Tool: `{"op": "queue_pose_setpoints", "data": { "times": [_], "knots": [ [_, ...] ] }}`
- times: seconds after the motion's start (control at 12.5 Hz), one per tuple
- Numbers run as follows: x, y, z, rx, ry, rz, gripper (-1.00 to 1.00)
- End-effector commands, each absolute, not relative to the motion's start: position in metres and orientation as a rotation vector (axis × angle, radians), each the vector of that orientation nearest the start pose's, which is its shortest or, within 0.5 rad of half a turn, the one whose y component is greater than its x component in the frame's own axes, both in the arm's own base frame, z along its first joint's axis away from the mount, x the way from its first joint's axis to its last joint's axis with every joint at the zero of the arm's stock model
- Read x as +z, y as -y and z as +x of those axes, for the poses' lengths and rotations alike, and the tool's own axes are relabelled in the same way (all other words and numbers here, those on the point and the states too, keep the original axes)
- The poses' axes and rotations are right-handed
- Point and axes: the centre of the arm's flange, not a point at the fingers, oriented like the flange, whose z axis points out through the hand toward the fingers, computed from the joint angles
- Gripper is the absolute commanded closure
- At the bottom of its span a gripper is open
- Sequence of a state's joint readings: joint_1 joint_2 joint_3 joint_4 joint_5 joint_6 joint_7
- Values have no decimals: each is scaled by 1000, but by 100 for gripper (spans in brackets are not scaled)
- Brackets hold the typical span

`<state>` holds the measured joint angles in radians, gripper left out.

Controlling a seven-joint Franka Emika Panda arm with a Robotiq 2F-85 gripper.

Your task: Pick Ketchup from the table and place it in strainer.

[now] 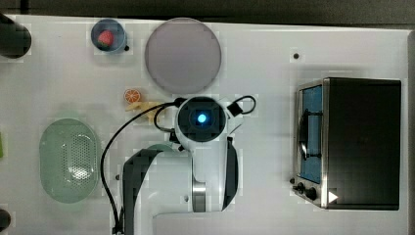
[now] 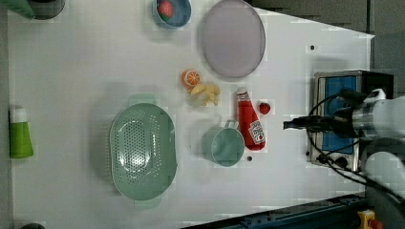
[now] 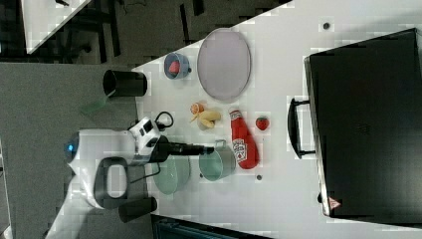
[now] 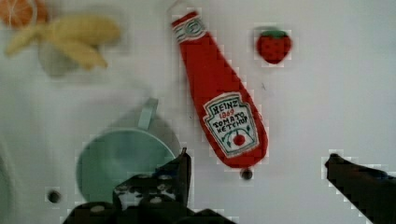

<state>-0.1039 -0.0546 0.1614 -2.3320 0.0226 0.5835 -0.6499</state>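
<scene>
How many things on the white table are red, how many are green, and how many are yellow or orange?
Red: 3, the ketchup bottle, the loose strawberry, the strawberry in the blue bowl
Green: 3, the strainer, the cup, the green bottle
Yellow or orange: 2, the orange slice, the banana
Total: 8

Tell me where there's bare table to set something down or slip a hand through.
Free, in the left view: the wide strip between the strainer and the green bottle, and the patch between the grey plate and the toaster oven. Crowded: around the ketchup, cup, strawberry and banana.
</scene>
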Motion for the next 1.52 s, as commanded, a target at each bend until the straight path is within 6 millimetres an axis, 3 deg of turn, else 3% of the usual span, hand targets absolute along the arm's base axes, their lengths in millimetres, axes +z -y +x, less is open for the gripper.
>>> {"op": "queue_pose_setpoints", "data": {
  "times": [0.08, 0.56, 1.2, 1.28, 1.52],
  "knots": [
    [325, -26, 482, 96, 295, -3109, -100],
    [236, -26, 479, 184, 274, -3078, -100],
    [166, -20, 478, 160, 238, -3063, -100],
    [161, -20, 477, 157, 237, -3062, -91],
    [160, -22, 477, 154, 242, -3061, -24]
  ]
}}
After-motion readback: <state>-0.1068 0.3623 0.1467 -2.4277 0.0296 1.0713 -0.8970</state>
